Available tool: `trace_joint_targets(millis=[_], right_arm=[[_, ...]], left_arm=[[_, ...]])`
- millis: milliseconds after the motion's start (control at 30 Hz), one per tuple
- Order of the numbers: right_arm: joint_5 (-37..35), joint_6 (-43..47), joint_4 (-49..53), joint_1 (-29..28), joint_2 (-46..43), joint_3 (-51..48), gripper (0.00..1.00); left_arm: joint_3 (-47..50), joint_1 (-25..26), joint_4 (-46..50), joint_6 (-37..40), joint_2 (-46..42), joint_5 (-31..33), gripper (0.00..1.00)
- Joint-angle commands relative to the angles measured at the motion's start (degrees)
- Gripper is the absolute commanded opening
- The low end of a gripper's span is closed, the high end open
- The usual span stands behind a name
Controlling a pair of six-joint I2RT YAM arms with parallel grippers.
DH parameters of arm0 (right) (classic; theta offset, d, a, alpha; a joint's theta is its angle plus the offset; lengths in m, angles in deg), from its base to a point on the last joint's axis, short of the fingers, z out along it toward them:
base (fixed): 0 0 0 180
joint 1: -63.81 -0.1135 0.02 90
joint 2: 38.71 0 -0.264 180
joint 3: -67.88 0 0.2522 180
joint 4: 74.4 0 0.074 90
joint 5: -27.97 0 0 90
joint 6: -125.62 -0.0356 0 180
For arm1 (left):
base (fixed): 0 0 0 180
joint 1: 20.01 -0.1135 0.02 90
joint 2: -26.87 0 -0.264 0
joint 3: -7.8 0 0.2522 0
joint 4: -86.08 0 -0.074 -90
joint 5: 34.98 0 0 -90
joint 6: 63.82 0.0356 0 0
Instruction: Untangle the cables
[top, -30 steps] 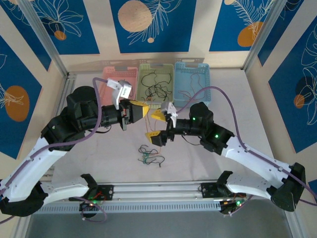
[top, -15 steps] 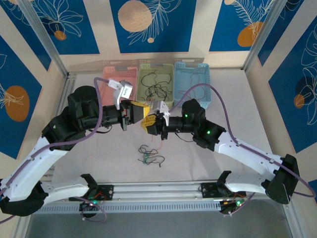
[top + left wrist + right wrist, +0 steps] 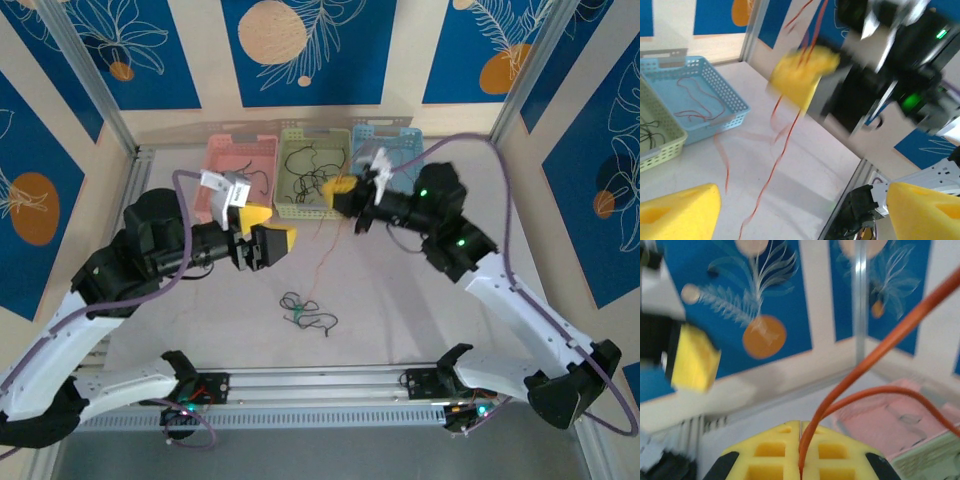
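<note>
Step in hand: pulling 1 strand out of the knot.

- Right gripper (image 3: 343, 188): raised in front of the green basket (image 3: 290, 205), pads pinched shut on the orange cable (image 3: 320, 255). The right wrist view shows the wire clamped in the seam between the 2 pads.
- The orange cable hangs from that grip down to the tangle (image 3: 305, 312) of dark and green wires near the middle of the table (image 3: 400, 300). I cannot tell whether its lower end is hooked in the knot or only lies against it.
- Left gripper (image 3: 268, 243): pads spread wide, holding nothing, hovering left of the hanging strand and apart from it.

Next move, as I judge it: draw the strand clear, then drop it in a basket. The blue basket (image 3: 410, 140) looks likely, as the left wrist view shows a thin reddish wire in it. If the knot rides up with the strand, the free left gripper would need to pin it down.

Surroundings: 3 baskets in a row at the far edge — pink basket (image 3: 225, 160), green with dark wires inside, blue. The right arm's lilac hose loops high, clear of the strand.
</note>
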Motion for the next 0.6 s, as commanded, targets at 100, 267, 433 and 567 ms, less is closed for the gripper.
trace_joint_targets(millis=[100, 267, 433, 567], right_arm=[[2.04, -4.61, 1.99, 1.59, 2.48, 17.0, 0.0], [2.12, -10.15, 2.56, 1.55, 6.65, 24.24, 0.0], [0.41, -10.36, 3.96, 1.16, 8.39, 25.6, 0.0], [-1.76, -11.38, 3.66, 1.16, 8.76, 24.5, 0.0]], left_arm=[[7.94, -0.39, 1.15, 1.1, -4.93, 6.33, 0.9], [20.69, -0.44, -2.79, -2.04, -5.39, 7.36, 0.9], [33.47, -0.39, -15.79, -6.23, -5.04, 1.52, 0.89], [39.21, -0.32, -25.7, -6.66, 0.04, -4.75, 0.92]])
